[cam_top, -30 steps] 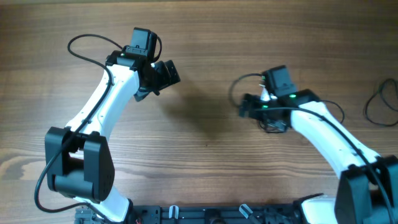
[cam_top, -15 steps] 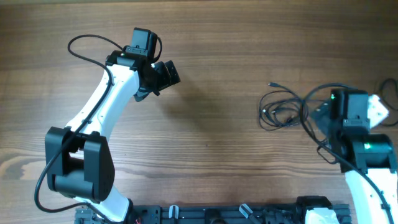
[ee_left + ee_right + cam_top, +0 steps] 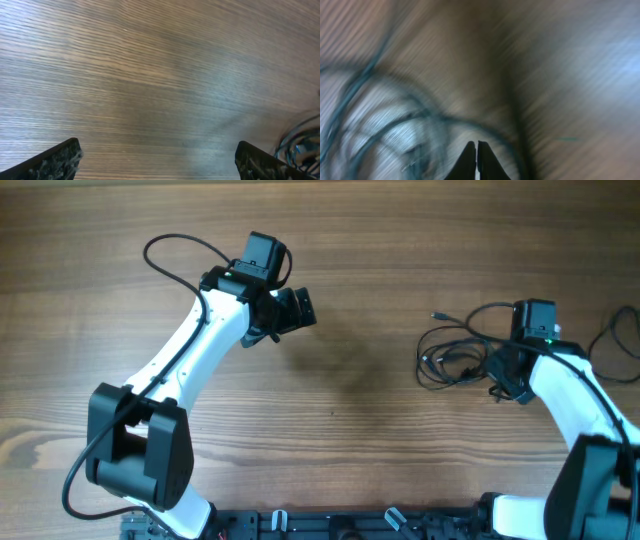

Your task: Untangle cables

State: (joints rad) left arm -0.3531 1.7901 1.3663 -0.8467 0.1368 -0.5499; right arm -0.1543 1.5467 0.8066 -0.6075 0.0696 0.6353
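1. Find your work first: the cables lie as a small dark tangle on the right half of the table. One plug end pokes out toward the far side, and a loose loop sits well apart at the right edge.
2. Check the right gripper. It sits at the tangle's right side, and in the wrist view its tips are pressed together. That view is too blurred to show whether a strand is pinched between them, so confirm this before you pull.
3. If nothing is caught, part the fingers and take a single outer strand, not the knot's middle.
4. Bring in the left gripper. Its fingers are spread wide with nothing between them, and it hovers over bare wood well left of the tangle. It is probably best used to pin the tangle's left side.
5. Draw the chosen strand slowly rightward toward the loose loop. A fast tug is likely to drag the whole bundle.
6. Follow the free plug end, since it looks like the easiest lead out.
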